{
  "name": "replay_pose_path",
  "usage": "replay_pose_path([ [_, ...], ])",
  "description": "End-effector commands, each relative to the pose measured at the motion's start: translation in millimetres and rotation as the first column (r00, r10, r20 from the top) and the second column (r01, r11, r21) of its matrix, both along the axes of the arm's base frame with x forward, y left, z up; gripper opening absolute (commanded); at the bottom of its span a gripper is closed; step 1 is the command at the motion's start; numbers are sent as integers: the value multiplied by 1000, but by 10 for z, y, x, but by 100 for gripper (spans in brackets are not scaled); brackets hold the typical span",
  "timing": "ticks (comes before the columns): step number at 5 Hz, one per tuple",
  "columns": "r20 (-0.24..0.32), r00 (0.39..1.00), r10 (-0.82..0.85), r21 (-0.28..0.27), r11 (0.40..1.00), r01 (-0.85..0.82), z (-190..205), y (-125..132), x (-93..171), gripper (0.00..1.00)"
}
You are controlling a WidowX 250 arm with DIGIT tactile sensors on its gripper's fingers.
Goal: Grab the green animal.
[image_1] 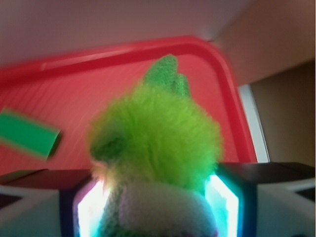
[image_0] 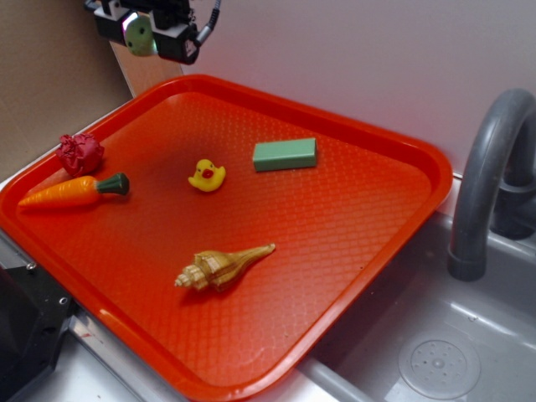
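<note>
the gripper (image_0: 140,35) hangs high above the far left corner of the red tray (image_0: 360,251), and its jaws are closed snugly on the green animal (image_1: 158,138). in the wrist view the fuzzy toy fills the space between the two lit fingers (image_1: 223,202), squeezed on both sides, with its pale lower part right up against the camera and a green crest pointing away. in the outside view only a small green lump shows between the jaws.

judging from this, the grab itself looks done: the toy is off the tray and carried. what remains is simply to keep the squeeze firm, since a soft plush can slip if the jaws ease off.

everything else lies below and forward of the tool, well apart from it. counted: one green block (image_0: 285,154), one yellow duck (image_0: 206,175), one shell (image_0: 219,269), one carrot (image_0: 74,192), and one red crumpled thing (image_0: 80,153), which is nearest beneath the gripper. beyond the tray's right edge sit one grey faucet (image_0: 486,184) and one sink (image_0: 435,364).
</note>
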State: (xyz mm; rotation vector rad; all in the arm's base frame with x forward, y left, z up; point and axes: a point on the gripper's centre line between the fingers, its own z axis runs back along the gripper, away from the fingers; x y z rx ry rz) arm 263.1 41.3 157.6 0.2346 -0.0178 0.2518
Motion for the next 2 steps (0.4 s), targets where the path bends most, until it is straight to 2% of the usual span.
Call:
replay_pose_path([
  [1, 128, 917, -378, -45, 921, 386, 630, 100, -153, 0],
  [2, 142, 915, -378, -67, 918, 390, 705, 154, -154, 0],
])
